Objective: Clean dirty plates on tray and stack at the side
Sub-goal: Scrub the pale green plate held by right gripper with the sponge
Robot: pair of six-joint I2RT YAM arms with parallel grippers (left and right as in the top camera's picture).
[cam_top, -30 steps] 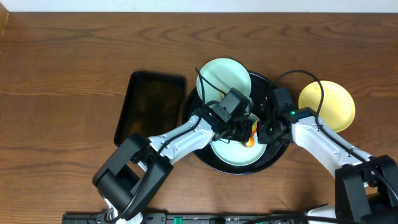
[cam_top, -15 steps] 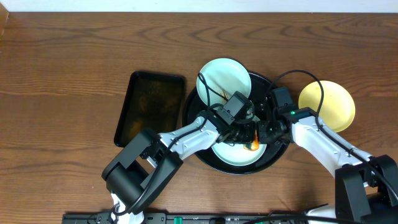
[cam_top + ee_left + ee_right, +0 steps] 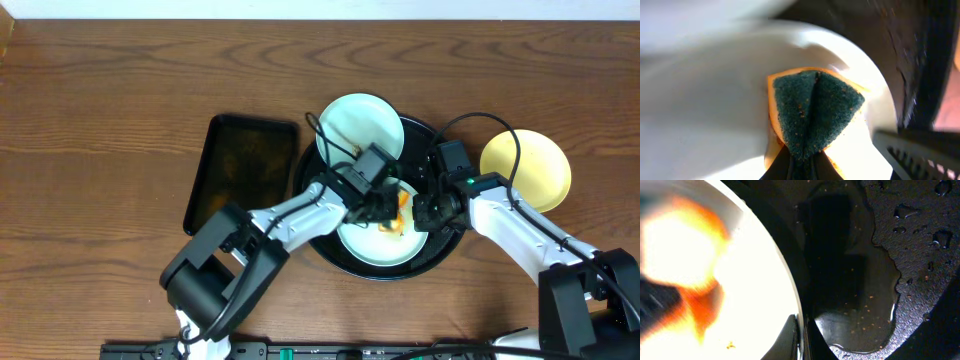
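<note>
- Brown wood-grain tabletop (image 3: 100, 100) fills pretty much the whole overhead view, with the grain running left to right.
- Thin pale strip (image 3: 300, 8) along the far edge; can't tell if it's wall or floor.
- Light's soft and even across the wood.
- Dark rail (image 3: 330, 352) along the near edge.

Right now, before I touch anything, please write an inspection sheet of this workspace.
Surface: brown wood table.
Job's things: first mint plate in round tray, under sponge; second mint plate over its far rim; yellow plate on table, right.
Clutter: rectangular tray at left; speckled puddle in round tray.
Hands: left hand shut on sponge; right hand pinching first mint plate's rim.
Cables: black cables cross second mint plate and yellow plate.
Surroundings: pale strip beyond far edge.
</note>
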